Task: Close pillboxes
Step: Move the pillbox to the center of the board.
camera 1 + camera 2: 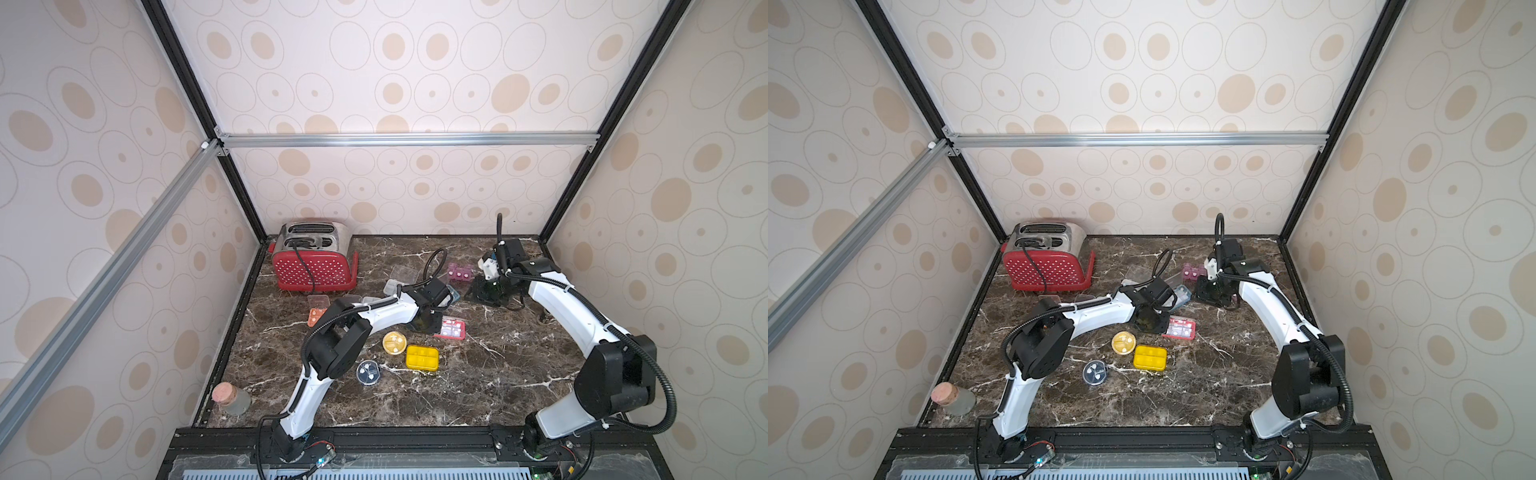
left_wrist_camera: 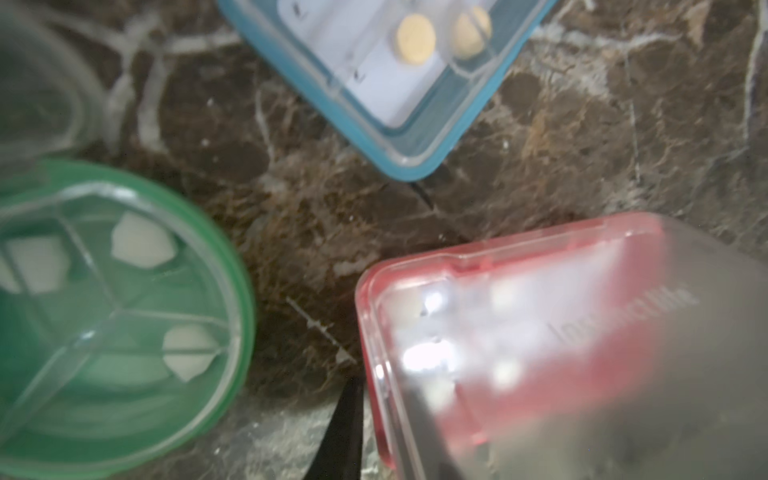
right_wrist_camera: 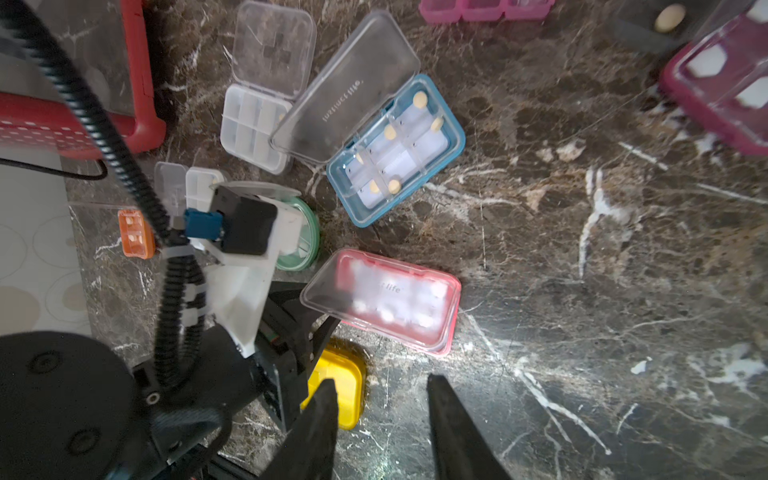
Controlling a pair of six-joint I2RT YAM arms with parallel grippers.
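On the marble table [image 1: 498, 374], left gripper [image 1: 430, 326] sits at nine o'clock of the red pillbox [image 1: 452, 328], jaw state unclear, right gripper [image 3: 384, 415] parted and empty, blue pillbox [image 3: 399, 153] open at the red one's twelve

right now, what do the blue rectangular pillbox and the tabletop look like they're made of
Dark brown tabletop: polished marble or a marble-look laminate, going by white veins and sheen. Blue rectangular pillbox: glossy moulded plastic; its hinged lid is clear, faintly frosted, the tabletop showing through.
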